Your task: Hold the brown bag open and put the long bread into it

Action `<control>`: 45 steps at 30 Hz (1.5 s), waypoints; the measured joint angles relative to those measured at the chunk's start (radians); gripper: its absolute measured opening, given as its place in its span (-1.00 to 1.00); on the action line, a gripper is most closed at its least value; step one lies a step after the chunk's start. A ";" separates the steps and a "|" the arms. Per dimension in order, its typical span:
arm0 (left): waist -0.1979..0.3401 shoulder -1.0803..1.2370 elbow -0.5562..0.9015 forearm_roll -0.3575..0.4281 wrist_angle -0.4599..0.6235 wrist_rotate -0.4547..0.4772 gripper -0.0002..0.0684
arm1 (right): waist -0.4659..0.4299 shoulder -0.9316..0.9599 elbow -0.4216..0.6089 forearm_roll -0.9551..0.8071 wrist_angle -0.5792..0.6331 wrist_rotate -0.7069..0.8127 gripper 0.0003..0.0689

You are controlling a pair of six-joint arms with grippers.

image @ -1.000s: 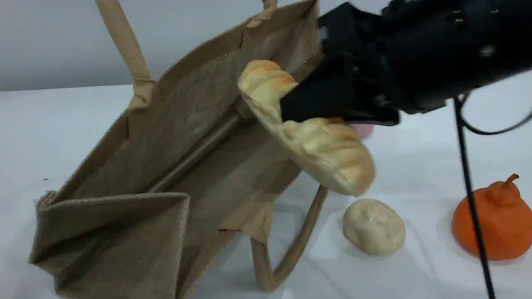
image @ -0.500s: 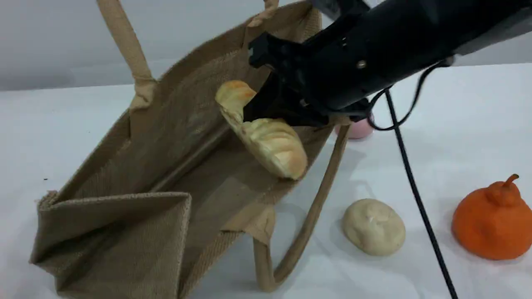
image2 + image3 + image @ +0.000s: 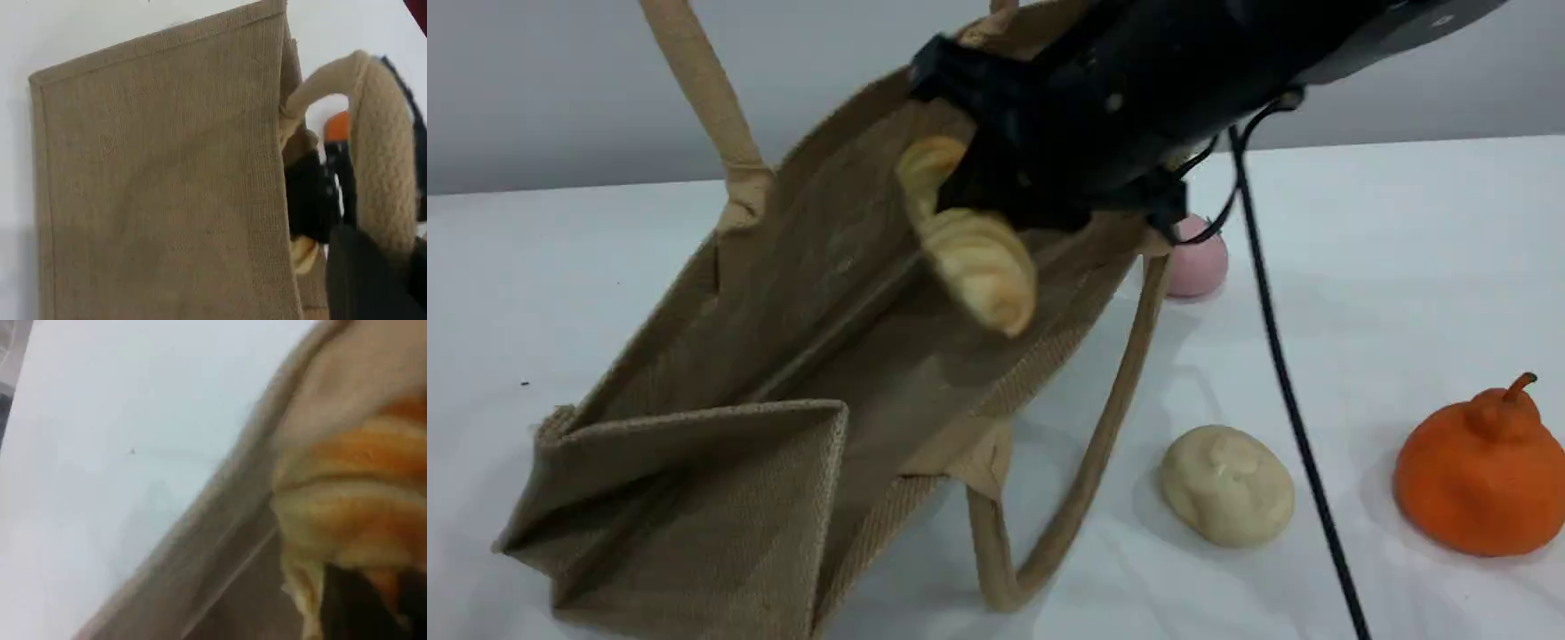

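The brown bag (image 3: 800, 293) lies on its side with its mouth gaping toward the right. One beige handle (image 3: 703, 89) rises out of the scene view's top; in the left wrist view this handle (image 3: 377, 153) loops over my left gripper (image 3: 380, 260), which is shut on it and holds that side of the bag (image 3: 160, 187) up. My right gripper (image 3: 996, 200) is shut on the long bread (image 3: 974, 258), a golden ridged loaf, and holds it tilted just inside the bag's mouth above the lower wall. Close up, the bread (image 3: 353, 493) fills the right side of the right wrist view.
A round cream bun (image 3: 1227, 484) lies right of the bag's lower handle (image 3: 1085, 462). A pink ball (image 3: 1199, 265) sits behind the bag's rim. An orange pear-shaped toy (image 3: 1480, 476) stands at the far right. A black cable (image 3: 1285, 373) hangs from the right arm.
My right gripper has carried the long bread leftward from outside the bag into its mouth. The bag's rim and lower handle have shifted slightly. The left arm's hold looks unchanged.
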 joint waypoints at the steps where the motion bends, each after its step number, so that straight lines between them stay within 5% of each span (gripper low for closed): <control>1: 0.000 0.000 0.000 0.000 0.000 0.000 -0.74 | 0.013 0.000 0.000 0.000 -0.012 0.000 -0.84; 12: 0.000 0.000 0.000 -0.004 0.001 0.000 -0.74 | 0.046 0.000 -0.006 -0.001 -0.070 -0.020 -0.75; 23: 0.000 0.000 0.000 -0.004 0.000 0.000 -0.74 | 0.046 0.019 -0.109 -0.005 0.101 -0.144 0.22; 29: 0.000 0.000 0.000 -0.004 0.000 0.000 -0.74 | 0.042 -0.002 -0.108 -0.014 0.103 -0.135 0.36; 36: 0.000 0.000 0.000 0.002 0.002 0.000 -0.74 | -0.010 -0.122 -0.108 -0.303 0.168 0.046 0.36; 45: -0.066 0.009 0.000 0.003 -0.001 0.026 -0.74 | -0.220 -0.320 -0.106 -0.778 0.436 0.401 0.36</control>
